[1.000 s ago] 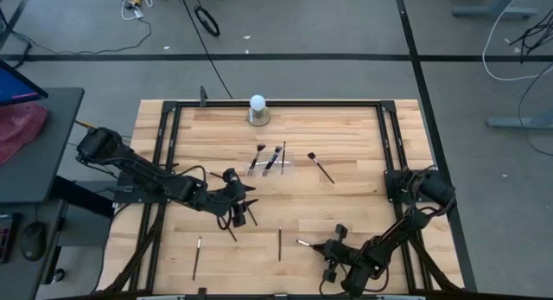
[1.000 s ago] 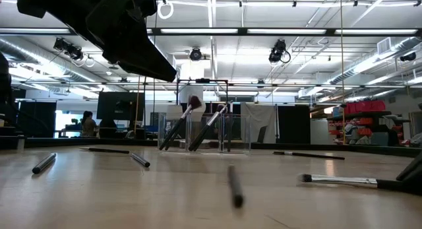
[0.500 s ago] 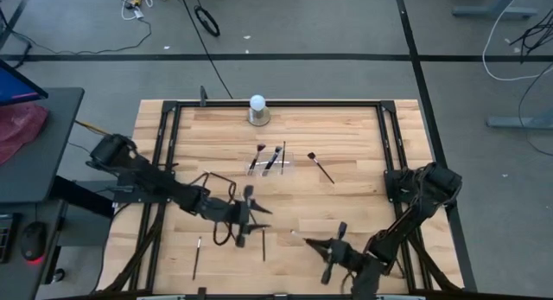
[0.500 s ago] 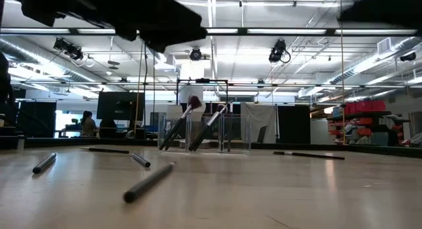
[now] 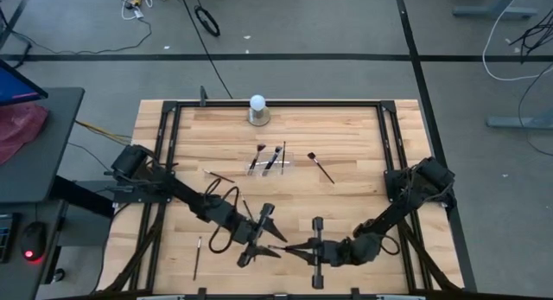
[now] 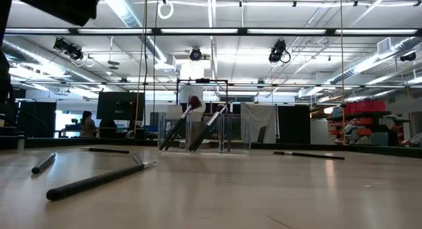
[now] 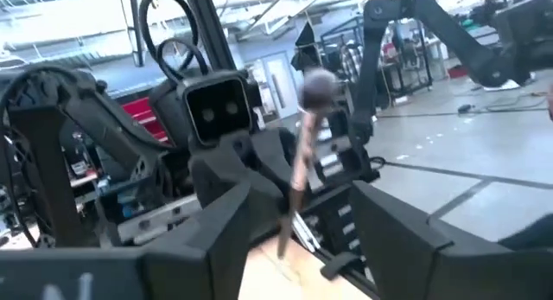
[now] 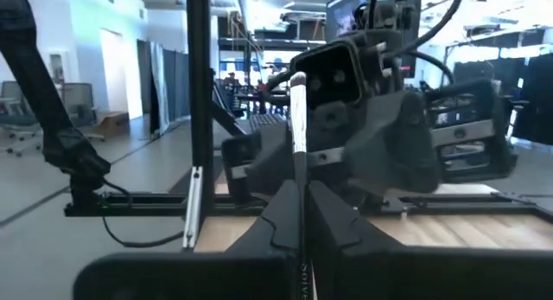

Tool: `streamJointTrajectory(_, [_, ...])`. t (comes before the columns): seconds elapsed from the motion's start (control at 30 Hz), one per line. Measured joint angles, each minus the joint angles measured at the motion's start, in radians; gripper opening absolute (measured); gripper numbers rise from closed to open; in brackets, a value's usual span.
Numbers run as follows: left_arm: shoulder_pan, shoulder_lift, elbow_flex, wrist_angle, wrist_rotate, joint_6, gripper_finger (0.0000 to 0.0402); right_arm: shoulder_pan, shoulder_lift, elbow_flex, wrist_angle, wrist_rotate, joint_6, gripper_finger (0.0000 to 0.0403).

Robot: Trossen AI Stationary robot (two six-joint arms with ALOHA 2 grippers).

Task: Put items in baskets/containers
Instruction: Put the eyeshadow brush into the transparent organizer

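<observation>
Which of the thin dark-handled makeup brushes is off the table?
The thin dark-handled makeup brush pinched in the right gripper, held out toward the left gripper; the others lie flat or stand in the holder.

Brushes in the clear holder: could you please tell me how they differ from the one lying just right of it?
The brushes in the holder lean steeply, bristles up; the lone brush lies flat on the table. They are contained; it sits outside. All are thin, dark-handled.

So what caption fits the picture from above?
Two grippers, left gripper and right gripper, meet over a brush near the table's front.
</observation>
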Motion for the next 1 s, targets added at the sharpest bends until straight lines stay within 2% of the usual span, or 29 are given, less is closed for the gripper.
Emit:
streamJointTrajectory(0.13, [-0.004,-0.004,0.030,-0.036,-0.002,0.004,0.0233,-0.012,0.000,0.000,0.013,-0.033,-0.022,0.0004])
streamJointTrajectory(0.27, [-0.008,-0.005,0.032,-0.032,-0.001,0.010,0.0221,-0.011,0.000,0.000,0.016,-0.033,-0.031,0.0004])
streamJointTrajectory(0.4, [-0.007,-0.006,0.032,-0.029,-0.002,-0.001,0.0168,-0.007,0.000,0.000,0.016,-0.033,-0.031,0.0005])
streamJointTrajectory(0.67, [-0.008,-0.006,0.032,-0.021,0.004,-0.001,0.0032,-0.006,-0.001,0.001,0.008,-0.030,-0.027,0.0012])
streamJointTrajectory(0.77, [-0.007,-0.006,0.032,-0.031,0.002,-0.034,0.0016,-0.004,-0.003,0.002,-0.028,-0.008,-0.004,0.0024])
streamJointTrajectory(0.87, [-0.003,-0.026,0.032,-0.091,-0.046,-0.079,0.0018,0.026,-0.003,0.003,-0.080,0.129,0.018,0.0041])
streamJointTrajectory(1.0, [0.007,-0.104,0.033,-0.259,-0.189,-0.097,0.0016,0.098,-0.003,0.002,-0.134,0.452,0.022,0.0065])
